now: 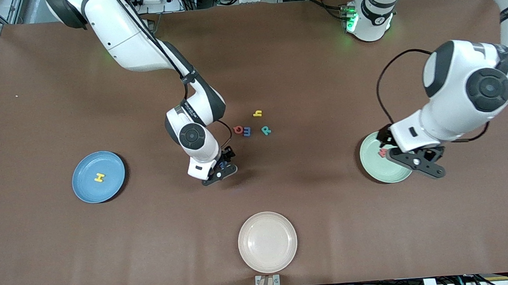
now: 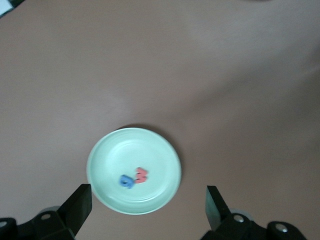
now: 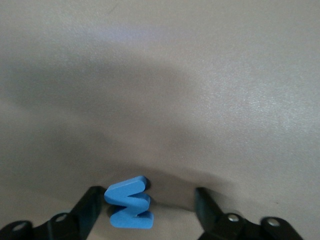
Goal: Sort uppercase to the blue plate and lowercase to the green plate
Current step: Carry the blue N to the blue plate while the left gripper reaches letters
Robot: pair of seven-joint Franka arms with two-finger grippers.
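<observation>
My right gripper (image 1: 222, 167) (image 3: 148, 201) is down at the table, nearer the front camera than the letter cluster. Its jaws are open around a larger blue M/W (image 3: 129, 202) that stands tilted against one finger (image 3: 90, 212); the other finger (image 3: 205, 207) is clear of it. A blue plate (image 1: 88, 190) toward the right arm's end holds a yellow H (image 1: 99, 177). My left gripper (image 1: 416, 163) (image 2: 147, 195) hangs open over the green plate (image 1: 379, 169) (image 2: 115, 155), which holds a blue g (image 2: 126, 181) and a red w (image 2: 141, 175). Loose on the table lie a yellow y (image 1: 257, 113), red Q (image 1: 238, 129), blue m (image 1: 247, 131) and teal R (image 1: 266, 131).
A cream-beige plate (image 1: 266, 222) sits close to the table's front edge, midway between the arms. The loose letters lie clustered at the table's middle, just beside the right arm's wrist.
</observation>
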